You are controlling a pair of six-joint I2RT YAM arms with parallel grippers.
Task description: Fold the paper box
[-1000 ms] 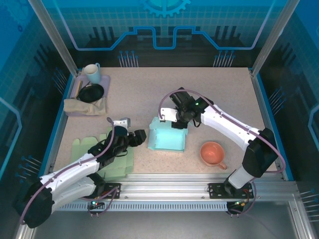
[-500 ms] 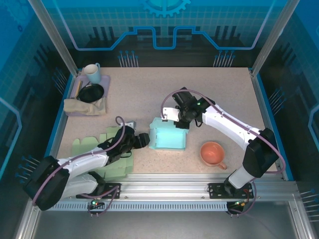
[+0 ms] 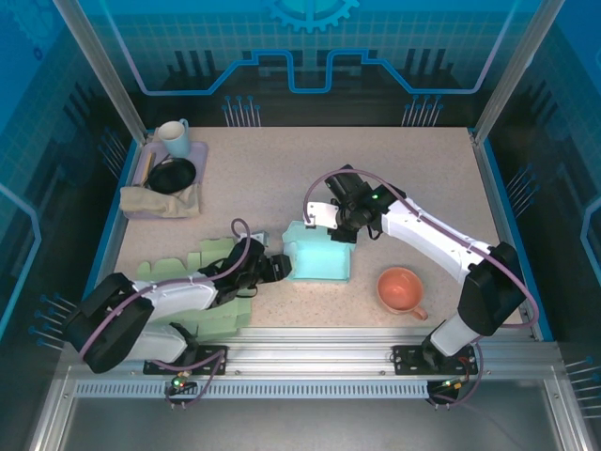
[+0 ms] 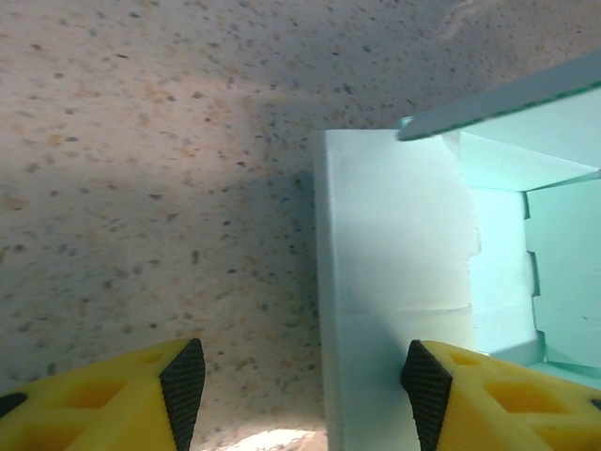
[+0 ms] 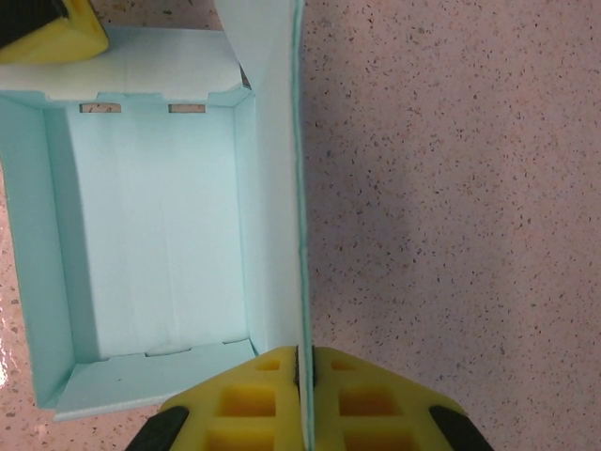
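With the right fingers (image 5: 268,395), clamped shut on the tall side flap of the paper box (image 5: 160,235), pinching its thin edge between both yellow pads. Held the left fingers (image 4: 451,399) apart at a middling width, low against the near-left end of the box, with a pale end wall reaching up into the gap between them; could not tell whether either pad touched that wall. Saw the box sitting open-topped near the middle of the bench (image 3: 282,169), pale teal, with two small slots cut along one inner wall. Noted a flat green cardboard sheet (image 3: 188,282) lying under the left arm at the near left, just beside the box. Noted a salmon cup (image 3: 401,289) standing on the bench to the near right of the box, apart from it. Spotted, well away at the far-left corner, a lilac tray (image 3: 200,150) carrying a pale mug (image 3: 173,137), a black bowl (image 3: 172,175) and a crumpled beige cloth (image 3: 155,200).
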